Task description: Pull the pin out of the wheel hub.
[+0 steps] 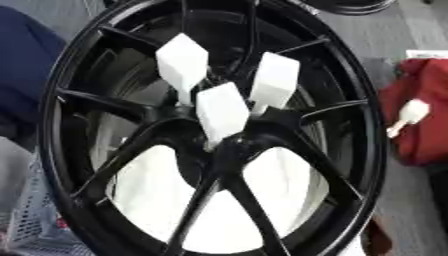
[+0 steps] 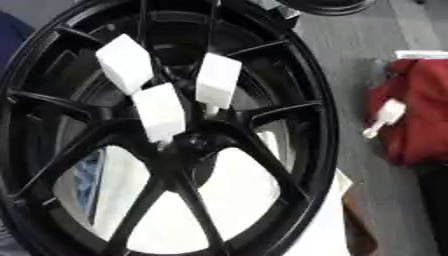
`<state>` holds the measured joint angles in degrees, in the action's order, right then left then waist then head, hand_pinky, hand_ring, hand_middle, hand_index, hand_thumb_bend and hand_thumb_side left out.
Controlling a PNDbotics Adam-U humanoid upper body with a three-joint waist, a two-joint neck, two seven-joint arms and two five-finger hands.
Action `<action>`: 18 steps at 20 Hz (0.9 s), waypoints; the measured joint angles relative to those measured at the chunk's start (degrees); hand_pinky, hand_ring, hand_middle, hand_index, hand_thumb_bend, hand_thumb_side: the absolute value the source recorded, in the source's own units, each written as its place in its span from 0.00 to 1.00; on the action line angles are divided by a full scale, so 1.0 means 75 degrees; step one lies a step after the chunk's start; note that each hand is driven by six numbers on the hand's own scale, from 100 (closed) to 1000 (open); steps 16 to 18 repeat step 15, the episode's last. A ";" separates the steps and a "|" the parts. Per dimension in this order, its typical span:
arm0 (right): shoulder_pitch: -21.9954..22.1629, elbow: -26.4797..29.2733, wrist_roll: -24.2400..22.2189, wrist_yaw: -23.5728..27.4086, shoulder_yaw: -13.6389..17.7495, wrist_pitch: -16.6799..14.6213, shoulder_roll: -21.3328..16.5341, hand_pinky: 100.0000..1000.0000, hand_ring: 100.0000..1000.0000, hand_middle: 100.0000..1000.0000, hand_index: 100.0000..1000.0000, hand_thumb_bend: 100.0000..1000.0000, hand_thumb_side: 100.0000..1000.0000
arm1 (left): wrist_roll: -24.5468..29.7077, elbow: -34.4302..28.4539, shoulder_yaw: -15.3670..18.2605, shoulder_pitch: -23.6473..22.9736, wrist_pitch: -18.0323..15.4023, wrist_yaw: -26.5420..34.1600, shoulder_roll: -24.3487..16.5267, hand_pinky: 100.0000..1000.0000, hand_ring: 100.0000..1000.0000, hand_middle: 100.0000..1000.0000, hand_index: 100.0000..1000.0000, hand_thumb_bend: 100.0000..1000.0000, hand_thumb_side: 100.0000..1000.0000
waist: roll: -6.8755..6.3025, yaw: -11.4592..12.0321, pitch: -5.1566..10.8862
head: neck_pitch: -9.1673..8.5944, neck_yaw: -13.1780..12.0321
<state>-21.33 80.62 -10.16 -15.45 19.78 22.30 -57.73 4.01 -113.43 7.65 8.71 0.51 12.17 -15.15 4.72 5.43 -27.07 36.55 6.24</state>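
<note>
A black spoked wheel (image 1: 52, 100) fills both views, seen face on. Three white pins with blocky heads stand out of its hub (image 1: 229, 146): one at the upper left (image 1: 182, 62), one at the upper right (image 1: 276, 80), and one lower in the middle (image 1: 221, 110). Their thin stems run down into the holes around the hub centre. A fourth white pin (image 1: 409, 115) lies loose on a red object (image 1: 429, 85) to the right of the wheel. Neither of my hands shows in either view.
White material (image 1: 149, 190) shows through the lower spokes. A dark blue shape (image 1: 22, 60) sits at the left, and a grey mesh basket (image 1: 31, 220) at the lower left. Part of another black round object (image 1: 350, 5) lies at the top on grey floor (image 1: 376, 35).
</note>
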 measured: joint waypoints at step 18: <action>-0.0399 0.2336 0.1305 0.0766 -0.0557 -0.0250 0.0370 0.81 0.73 0.66 0.84 0.00 0.33 | 0.0053 0.0000 -0.0031 0.0079 -0.0015 0.0117 0.0001 1.00 0.53 0.70 0.87 0.05 0.97 | -0.0029 0.0158 0.0006 | -0.0022 0.0091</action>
